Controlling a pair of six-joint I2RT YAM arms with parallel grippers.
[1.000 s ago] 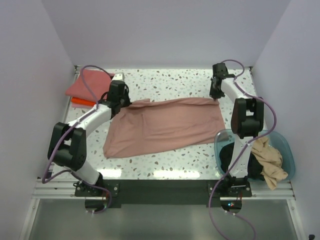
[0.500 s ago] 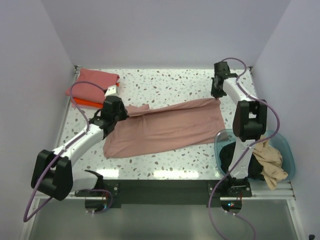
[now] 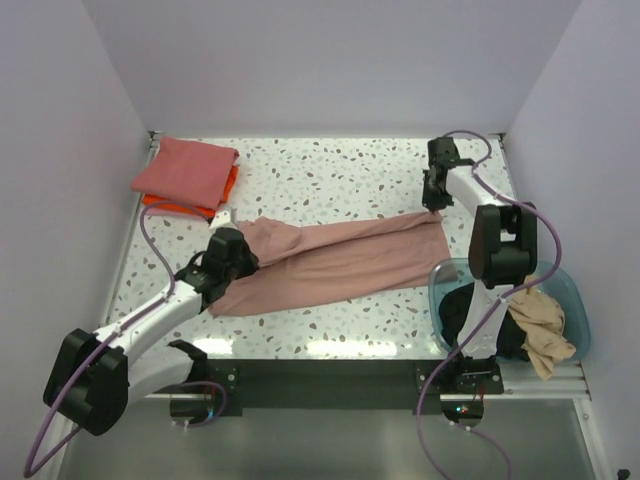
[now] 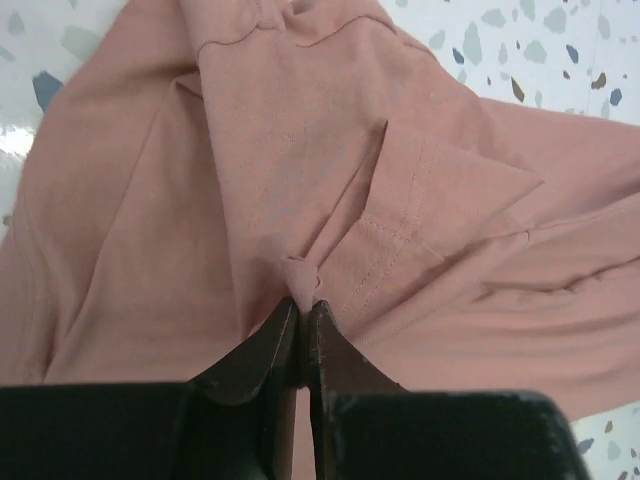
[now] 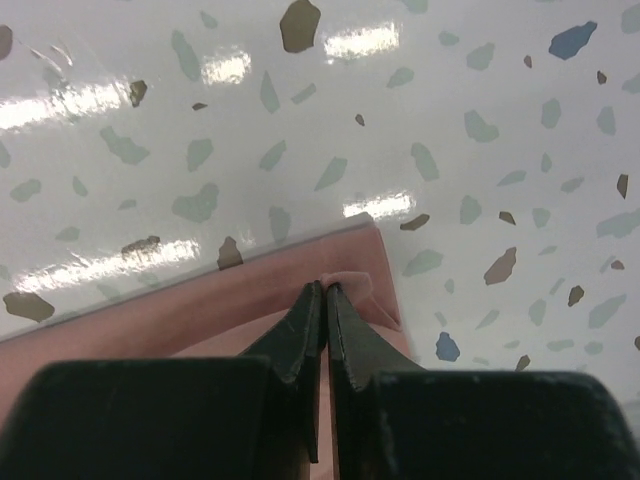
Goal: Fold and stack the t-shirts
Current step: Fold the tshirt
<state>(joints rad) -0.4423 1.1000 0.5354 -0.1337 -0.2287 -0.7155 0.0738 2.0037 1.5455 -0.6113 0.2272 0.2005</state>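
Far left on the desk, a folded coral red t-shirt tops an orange t-shirt; the left end effector, jaws shut on a pucker of cloth beside a hemmed sleeve, holds the left end of the dusty pink t-shirt, which lies mid-desk, long axis running left to right. The cloth is light, limp and easily creased, so it is best pinched at corners or hems and kept taut between two holds. The right end effector is likewise closed on the far right corner, seemingly on only a thin edge; the tub, near right, holds a tan t-shirt and a black t-shirt.
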